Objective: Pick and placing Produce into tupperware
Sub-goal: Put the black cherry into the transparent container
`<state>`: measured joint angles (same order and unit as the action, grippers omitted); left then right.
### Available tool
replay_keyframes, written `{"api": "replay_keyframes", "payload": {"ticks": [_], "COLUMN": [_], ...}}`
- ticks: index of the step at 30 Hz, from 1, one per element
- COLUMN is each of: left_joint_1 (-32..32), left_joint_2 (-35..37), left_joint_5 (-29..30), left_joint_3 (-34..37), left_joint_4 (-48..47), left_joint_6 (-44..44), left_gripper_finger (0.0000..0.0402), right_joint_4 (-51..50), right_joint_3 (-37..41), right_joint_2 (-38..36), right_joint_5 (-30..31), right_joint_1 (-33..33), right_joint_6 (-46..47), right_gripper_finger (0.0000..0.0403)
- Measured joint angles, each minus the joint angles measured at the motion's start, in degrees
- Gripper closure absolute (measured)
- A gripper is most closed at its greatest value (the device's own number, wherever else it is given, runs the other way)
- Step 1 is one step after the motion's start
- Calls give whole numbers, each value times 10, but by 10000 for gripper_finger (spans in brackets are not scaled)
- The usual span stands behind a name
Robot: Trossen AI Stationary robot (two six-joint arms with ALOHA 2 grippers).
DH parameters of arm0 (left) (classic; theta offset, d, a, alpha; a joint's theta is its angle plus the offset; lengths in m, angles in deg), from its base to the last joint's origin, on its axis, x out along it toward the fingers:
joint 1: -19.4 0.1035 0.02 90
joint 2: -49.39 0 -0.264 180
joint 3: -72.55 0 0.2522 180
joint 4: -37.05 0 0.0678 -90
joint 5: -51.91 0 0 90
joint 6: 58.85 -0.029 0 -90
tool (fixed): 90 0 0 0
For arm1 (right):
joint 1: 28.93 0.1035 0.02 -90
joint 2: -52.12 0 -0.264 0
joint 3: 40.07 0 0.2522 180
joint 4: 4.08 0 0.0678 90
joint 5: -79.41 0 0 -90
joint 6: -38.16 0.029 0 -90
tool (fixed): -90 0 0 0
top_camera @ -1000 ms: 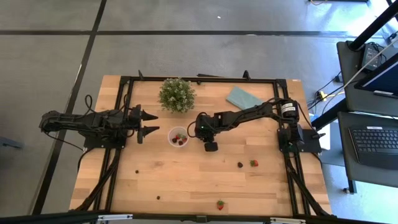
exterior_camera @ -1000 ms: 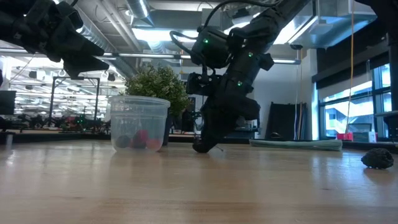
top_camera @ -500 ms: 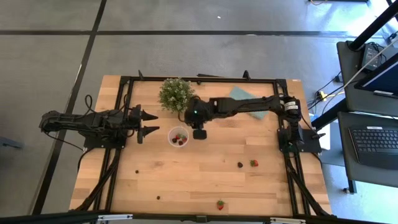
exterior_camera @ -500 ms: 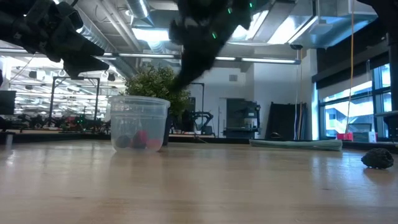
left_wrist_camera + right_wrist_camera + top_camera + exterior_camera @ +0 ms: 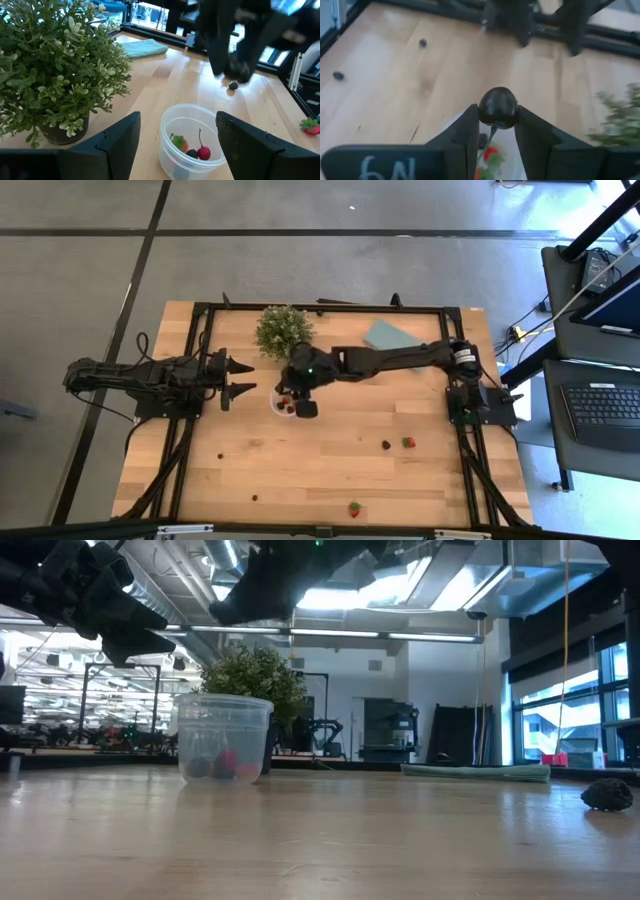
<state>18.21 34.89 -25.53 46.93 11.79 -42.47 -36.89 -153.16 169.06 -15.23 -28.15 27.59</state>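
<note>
1. High view: the right tool (image 5: 297,402) sat right over the cup (image 5: 283,402), at its rim on the side toward the right arm's base. That arm reached long across the table (image 5: 300,470) from the far right edge, nearly straight. The left tool (image 5: 240,377) waited just beside the cup on the other side, jaws spread and empty. Loose produce lay well apart from the cup: a dark berry (image 5: 386,445), a strawberry (image 5: 408,442) and another strawberry (image 5: 354,509) near the front edge.

2. Low view: the cup (image 5: 224,737) stood upright with red and dark fruit at its bottom. The plant (image 5: 253,679) stood behind it. A dark arm hung well above the cup, clear of the rim, so any drop looked like a straight fall. One dark berry (image 5: 607,795) lay far off to the side.

3. Left wrist view: the cup (image 5: 192,136) lay dead ahead between the spread fingers (image 5: 121,145), with berries inside it. The plant (image 5: 55,70) stood near. A cloth (image 5: 143,47) lay beyond.

4. Right wrist view: the right tool (image 5: 495,125) was clamped on a dark round berry (image 5: 497,108), stem down. The cup and its red fruit (image 5: 490,154) lay directly below the fingers. Letting go looked like all that remained.
</note>
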Motion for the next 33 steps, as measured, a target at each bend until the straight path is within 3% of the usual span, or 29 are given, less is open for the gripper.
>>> {"api": "replay_keyframes", "payload": {"ticks": [14,22,33], "left_joint_1": [0,0,0], "left_joint_2": [0,0,0], "left_joint_5": [0,0,0], "left_joint_3": [0,0,0], "left_joint_4": [0,0,0], "left_joint_6": [0,0,0], "left_gripper_finger": [151,151,151], "right_joint_4": [-1,0,-5], "right_joint_3": [0,0,0], "right_joint_2": [81,88,88], "right_joint_5": [0,0,1], "right_joint_1": [9,9,2], "right_joint_6": [13,13,13], "right_gripper_finger": [291,288,224]}}
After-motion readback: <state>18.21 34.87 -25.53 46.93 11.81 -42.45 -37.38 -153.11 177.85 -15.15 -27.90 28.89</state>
